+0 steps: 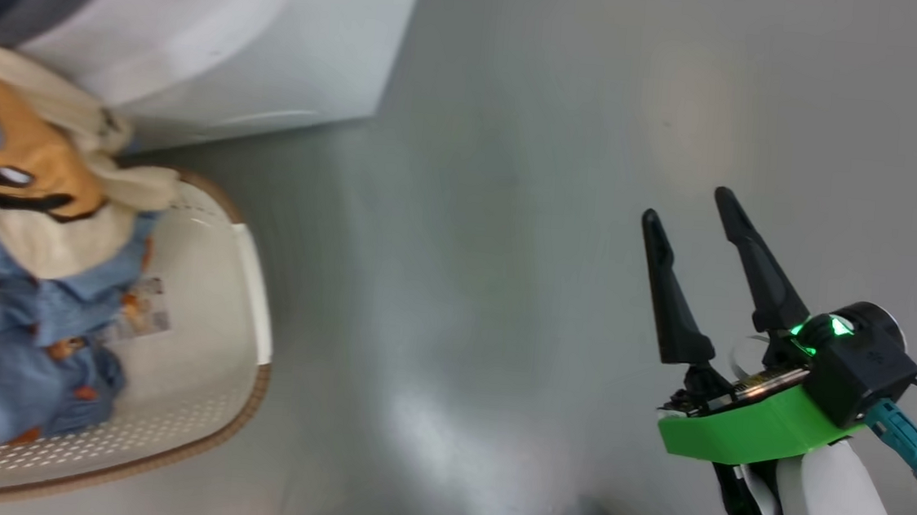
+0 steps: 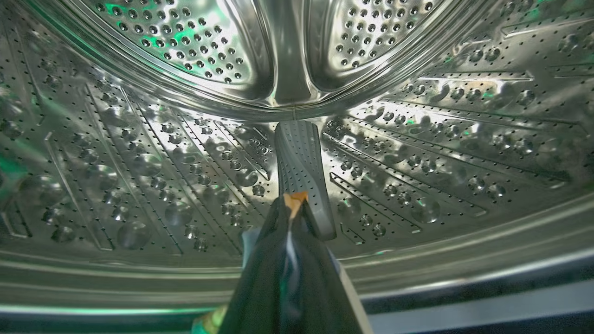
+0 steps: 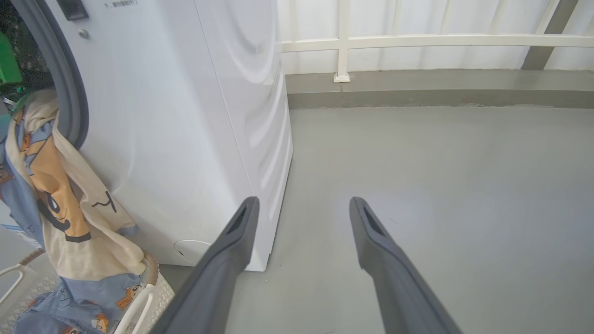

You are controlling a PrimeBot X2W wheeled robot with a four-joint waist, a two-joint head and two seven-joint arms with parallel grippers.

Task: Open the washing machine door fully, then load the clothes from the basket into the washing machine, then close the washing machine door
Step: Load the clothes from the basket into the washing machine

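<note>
Left tool [image 2: 294, 206] clamped on clothes [image 1: 28, 162] hanging vertically from drum [image 2: 139, 162], right tool [image 1: 688, 203] apart

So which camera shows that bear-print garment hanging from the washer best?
The right wrist view: the garment hangs full-length from the washing machine into the basket, print clear. The head view shows it blurred, cropped. The left wrist view shows an orange scrap pinched between the left fingers.

A: Drum [image 2: 139, 162]?
B: Polished steel, perforated, mirror-glossy; its paddle [image 2: 301, 157] is duller grey plastic.
A: Washer [image 3: 185, 116]?
B: Smooth, glossy white; gasket [image 3: 74, 106] matt grey rubber; floor [image 1: 511, 212] smooth grey with a soft sheen.
A: Basket [image 1: 203, 385]?
B: Perforated cream plastic, woven-look brown rim; clothes [image 1: 17, 354] soft printed cloth; right claw [image 1: 688, 204] matt and dark; its mount [image 1: 747, 432] smooth green plastic.
</note>
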